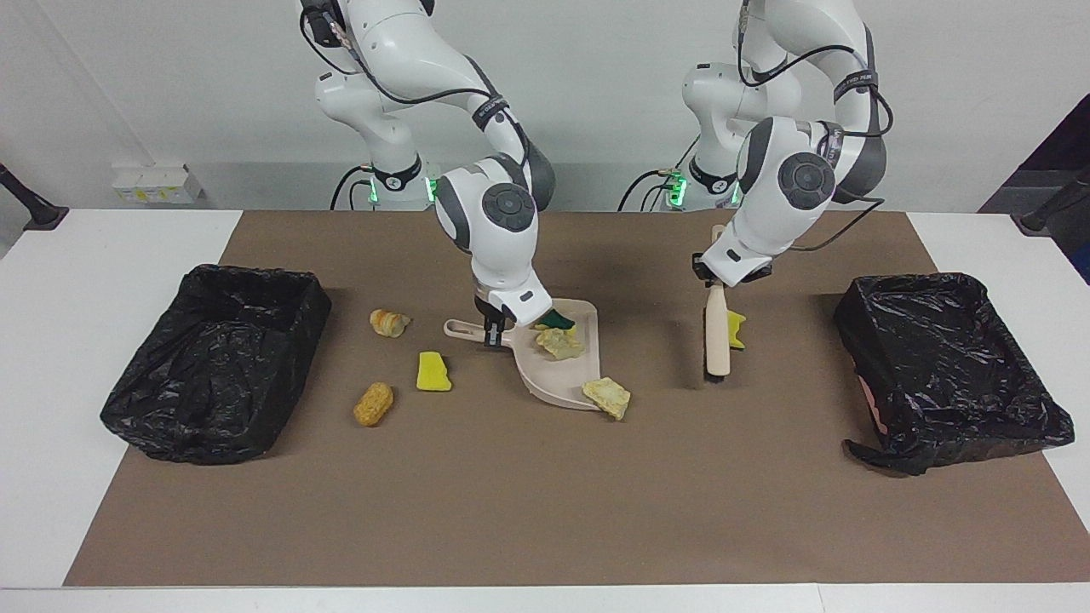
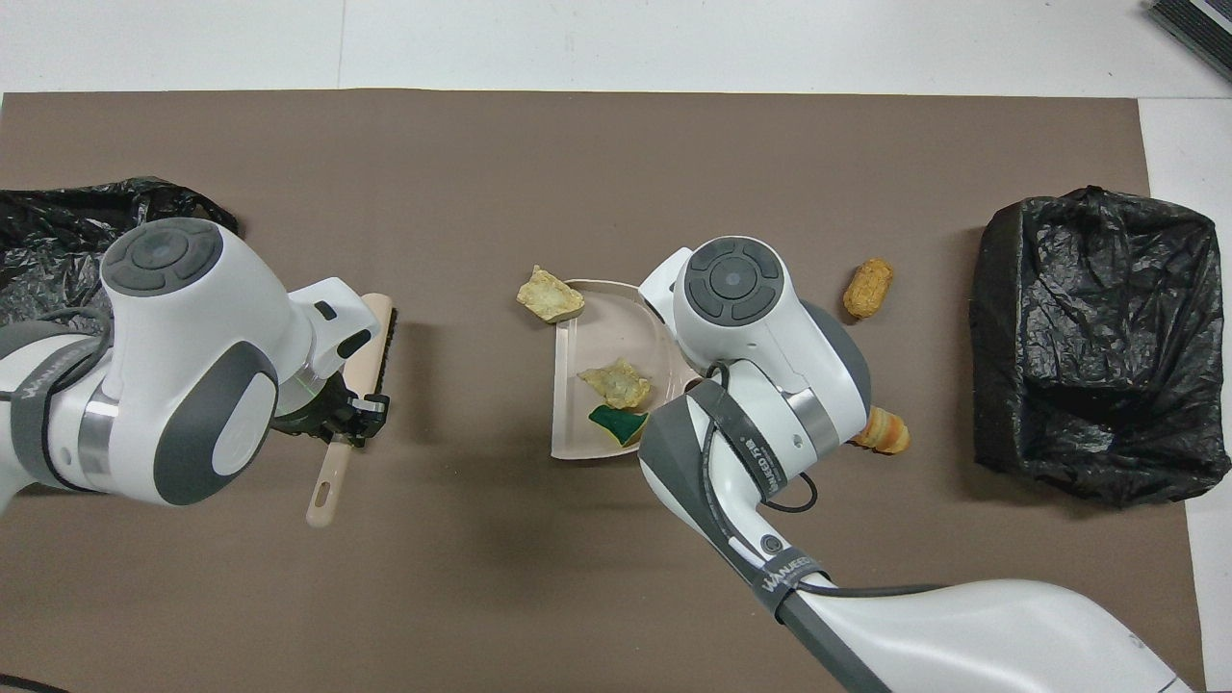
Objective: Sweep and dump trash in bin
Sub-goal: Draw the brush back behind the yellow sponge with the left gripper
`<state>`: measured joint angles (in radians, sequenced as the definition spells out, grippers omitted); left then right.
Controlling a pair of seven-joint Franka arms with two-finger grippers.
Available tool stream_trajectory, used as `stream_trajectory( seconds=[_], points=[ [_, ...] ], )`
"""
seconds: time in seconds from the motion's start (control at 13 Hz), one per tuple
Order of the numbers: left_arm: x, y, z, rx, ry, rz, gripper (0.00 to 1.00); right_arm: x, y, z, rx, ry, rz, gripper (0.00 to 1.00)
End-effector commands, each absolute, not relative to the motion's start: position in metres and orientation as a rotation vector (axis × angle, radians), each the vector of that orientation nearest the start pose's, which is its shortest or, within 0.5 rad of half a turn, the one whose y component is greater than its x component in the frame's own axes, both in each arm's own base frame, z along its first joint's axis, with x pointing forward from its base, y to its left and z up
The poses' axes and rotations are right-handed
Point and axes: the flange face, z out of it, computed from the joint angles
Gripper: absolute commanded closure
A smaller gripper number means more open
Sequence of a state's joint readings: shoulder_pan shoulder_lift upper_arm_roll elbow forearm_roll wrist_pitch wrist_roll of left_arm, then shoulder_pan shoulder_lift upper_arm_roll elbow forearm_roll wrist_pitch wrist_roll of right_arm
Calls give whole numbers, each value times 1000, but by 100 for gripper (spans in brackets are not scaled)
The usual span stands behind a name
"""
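Observation:
My right gripper (image 1: 492, 330) is shut on the handle of the beige dustpan (image 1: 553, 379), which rests on the mat. A green-backed sponge (image 1: 558, 320) and a bread scrap (image 1: 559, 342) lie in the pan (image 2: 606, 322). Another bread scrap (image 1: 606, 397) sits at its lip. My left gripper (image 1: 720, 285) is shut on the beige brush (image 1: 717, 345), held low over the mat beside a yellow sponge (image 1: 737, 330). A pastry (image 1: 389, 323), a yellow sponge (image 1: 433, 372) and a corn-cob piece (image 1: 373, 403) lie toward the right arm's end.
A black-lined bin (image 1: 217, 362) stands at the right arm's end of the brown mat, and another black-lined bin (image 1: 945, 366) stands at the left arm's end. In the overhead view the arms hide both yellow sponges.

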<state>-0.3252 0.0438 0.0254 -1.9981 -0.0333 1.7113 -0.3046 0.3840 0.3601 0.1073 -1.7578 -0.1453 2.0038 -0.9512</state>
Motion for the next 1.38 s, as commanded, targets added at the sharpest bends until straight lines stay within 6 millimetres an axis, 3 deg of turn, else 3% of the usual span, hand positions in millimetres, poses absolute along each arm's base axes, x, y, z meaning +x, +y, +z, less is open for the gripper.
stream_trajectory(
  seconds=[0.0, 0.08, 0.31, 0.38, 0.46, 0.69, 0.84, 1.08, 1.31],
  points=[
    [457, -155, 418, -2876, -398, 554, 100, 556, 283, 358, -2358, -2175, 225, 100],
    [438, -152, 412, -2821, -532, 554, 100, 556, 283, 357, -2358, -2175, 227, 100],
    [381, -141, 378, -2845, -577, 476, 100, 556, 283, 357, -2358, -2175, 227, 100],
    [380, -151, 365, -2885, -557, 412, 100, 556, 283, 357, -2358, -2175, 227, 100],
    [389, -156, 358, -2909, -577, 359, 100, 556, 283, 357, -2358, -2175, 227, 100],
    [436, -168, 358, -2987, -548, 258, 100, 556, 283, 357, -2358, -2175, 227, 100],
    [477, -167, 356, -3079, -375, 222, 100, 556, 283, 356, -2357, -2174, 230, 100],
    [516, -178, 349, -3199, -233, 195, 100, 555, 283, 357, -2359, -2173, 230, 100],
    [529, -193, 356, -3280, -20, 170, 100, 554, 283, 357, -2359, -2173, 230, 100]
  ],
)
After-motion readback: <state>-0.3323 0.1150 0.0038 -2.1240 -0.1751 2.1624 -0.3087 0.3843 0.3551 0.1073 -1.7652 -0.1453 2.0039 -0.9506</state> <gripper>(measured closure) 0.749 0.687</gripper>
